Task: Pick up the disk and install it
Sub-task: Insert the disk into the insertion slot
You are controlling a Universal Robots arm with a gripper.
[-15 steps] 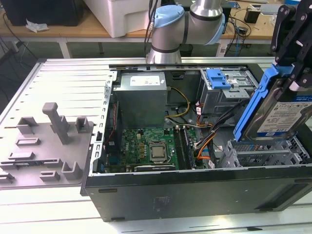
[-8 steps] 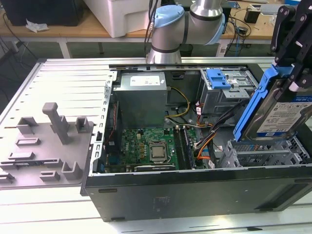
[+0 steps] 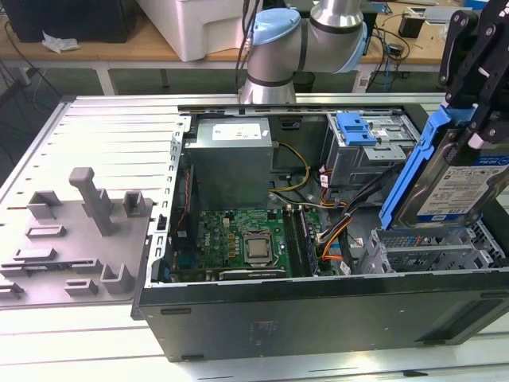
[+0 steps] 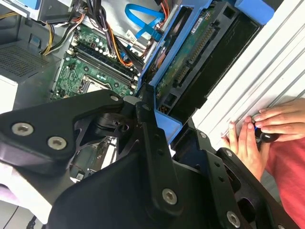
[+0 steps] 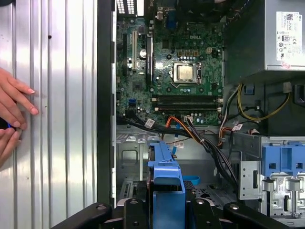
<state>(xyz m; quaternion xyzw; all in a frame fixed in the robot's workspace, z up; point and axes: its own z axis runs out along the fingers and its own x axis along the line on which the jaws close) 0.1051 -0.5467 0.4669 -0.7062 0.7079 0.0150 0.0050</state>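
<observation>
While the disk (image 3: 453, 187) is held tilted at the right edge of the exterior view, above the drive cage (image 3: 429, 251) of the open computer case (image 3: 318, 318), its upper end is clamped by the gripper (image 3: 468, 129), whose fingers are closed onto the blue carrier frame. A person's hand (image 5: 12, 114) is laid on the ribbed metal table (image 5: 62, 143) in the first wrist view.

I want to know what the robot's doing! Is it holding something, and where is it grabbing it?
The gripper holds the disk by its upper end, clamped on its blue frame.
</observation>
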